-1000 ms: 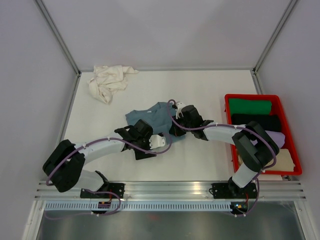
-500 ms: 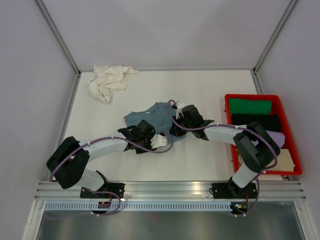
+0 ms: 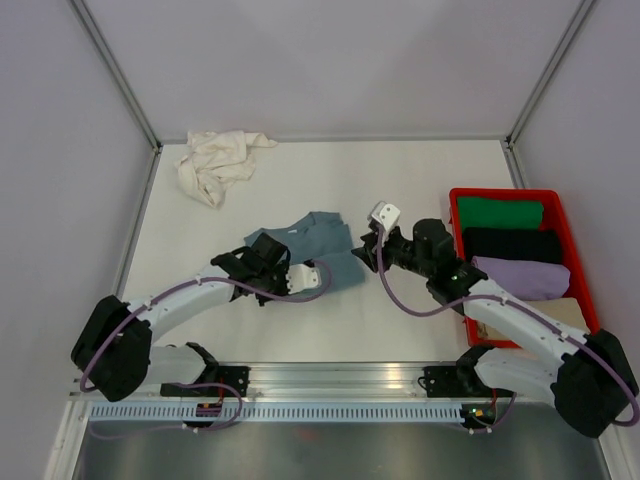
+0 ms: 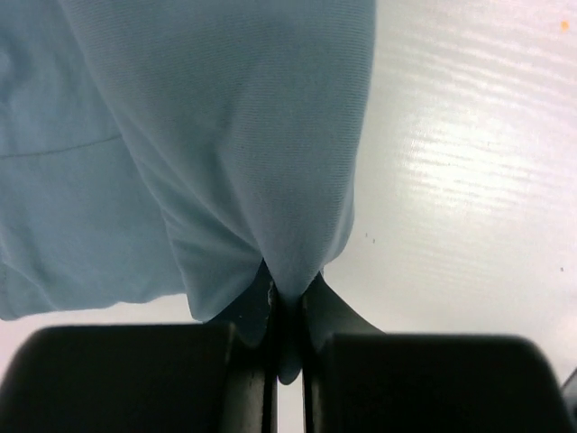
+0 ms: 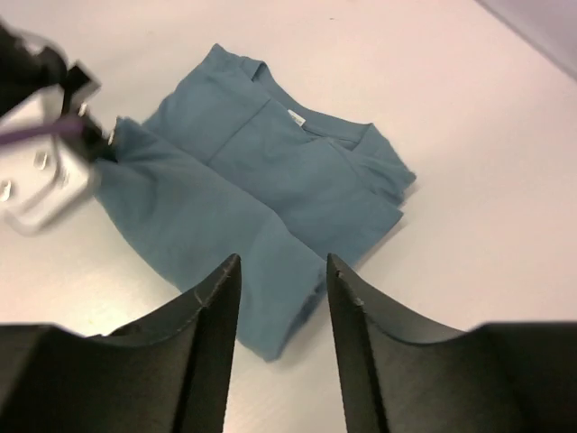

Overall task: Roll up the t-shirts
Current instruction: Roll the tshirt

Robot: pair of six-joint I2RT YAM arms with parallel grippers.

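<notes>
A dusty blue t-shirt (image 3: 312,246) lies spread broad, with only its near part folded over, at the table's middle; it also fills the left wrist view (image 4: 225,135) and lies flat in the right wrist view (image 5: 261,180). My left gripper (image 3: 284,270) (image 4: 287,289) is shut on a pinch of the blue t-shirt's near edge, with cloth squeezed between the jaws. My right gripper (image 3: 364,252) (image 5: 281,262) hangs open just right of the shirt and above it, with nothing between its fingers. A cream-white t-shirt (image 3: 215,160) lies crumpled at the far left corner.
A red crate (image 3: 505,192) stands at the right edge, holding green, black, lavender and cream rolled cloths. Grey walls close the table on three sides. The aluminium rail with the arm bases runs along the near edge.
My right gripper has opened, let go of the blue t-shirt and drawn back to the right. My left gripper has closed on the shirt's near edge and shifted slightly left.
</notes>
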